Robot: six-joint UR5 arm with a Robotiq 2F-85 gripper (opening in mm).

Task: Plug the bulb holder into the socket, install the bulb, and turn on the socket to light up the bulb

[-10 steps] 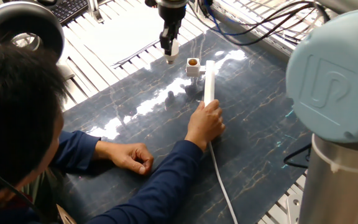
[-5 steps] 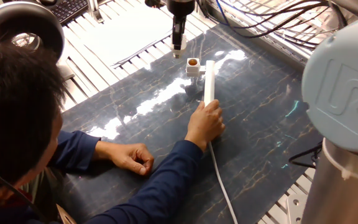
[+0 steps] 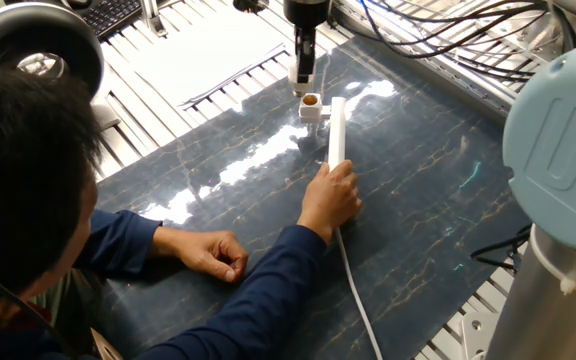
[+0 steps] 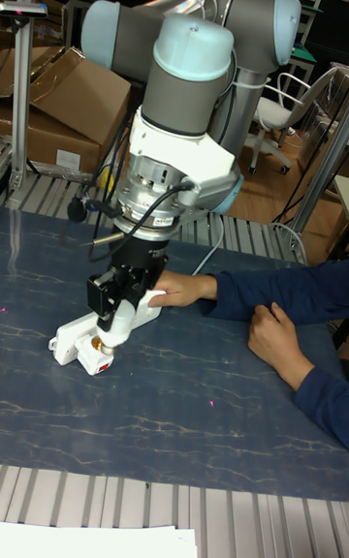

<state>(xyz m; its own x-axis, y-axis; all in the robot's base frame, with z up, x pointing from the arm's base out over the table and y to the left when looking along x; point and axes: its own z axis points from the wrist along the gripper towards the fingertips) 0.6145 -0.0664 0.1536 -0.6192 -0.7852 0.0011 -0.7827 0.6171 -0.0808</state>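
The socket is a long white strip lying on the dark marble table, with its cord running toward the near edge. The bulb holder stands plugged in at the strip's far end, on its left side, copper opening facing up. My gripper hangs just above and slightly behind the holder, shut on the small white bulb. In the tall fixed view the bulb sits low between the fingers, right over the socket, which shows a red switch on its side.
A person's right hand presses on the near end of the strip; the left hand rests on the table. One of the arm's joints fills the right foreground. Cables lie at the back.
My gripper has carried the bulb to the right, from left of the holder to almost directly over it. The person's hands and the strip have stayed put.
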